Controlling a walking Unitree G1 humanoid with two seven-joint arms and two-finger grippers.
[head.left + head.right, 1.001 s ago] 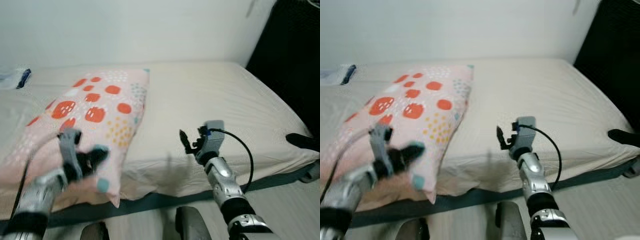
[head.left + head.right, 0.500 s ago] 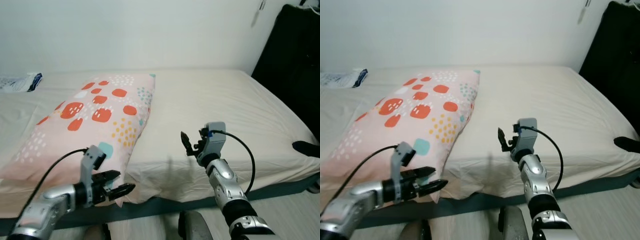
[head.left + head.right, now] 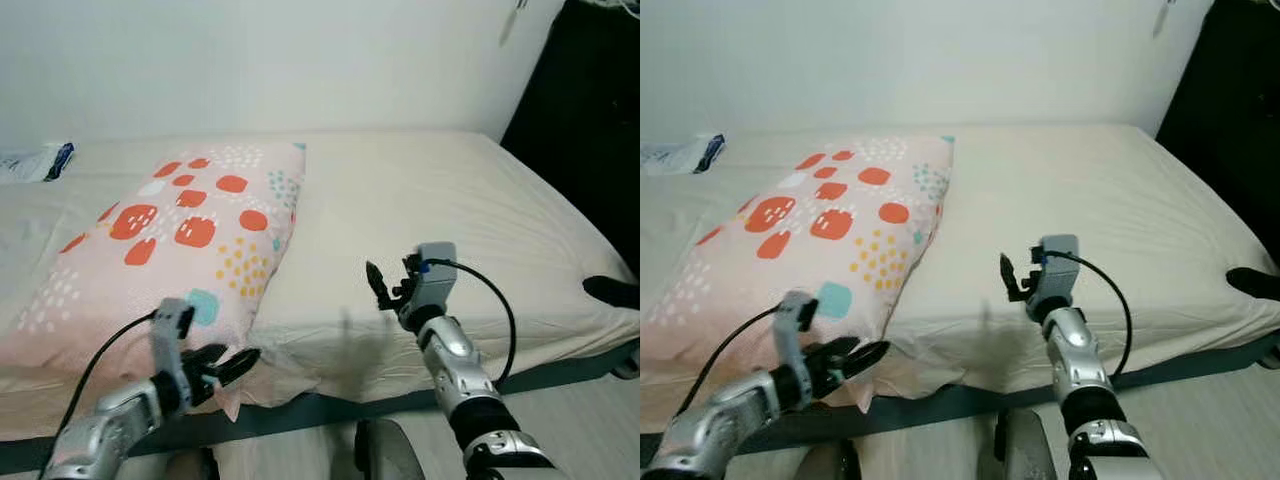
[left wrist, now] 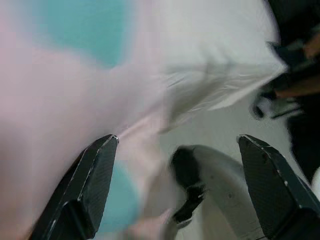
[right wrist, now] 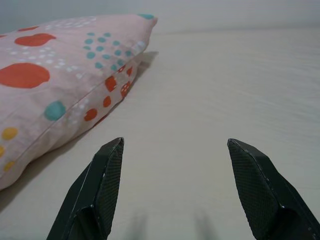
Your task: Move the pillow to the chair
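Left eye view gives us a wide bed [image 3: 420, 200] in a cream sheet running along a plain white wall [image 3: 250, 60], with something tall and black [image 3: 590, 130] standing past its far right corner and a small blue-and-white packet [image 3: 35, 160] up by the wall on the left. The pillow [image 3: 170, 240], pink with red and teal spots, lies lengthwise on the bed's left side. Left gripper [image 3: 228, 366] sits at the pillow's near corner, fingers spread apart, the fabric just beside them. Right gripper [image 3: 383, 290] hovers over the bare sheet, fingers wide apart. Compared with half a second ago, the left gripper has moved down toward that corner; the right arm has held steady.
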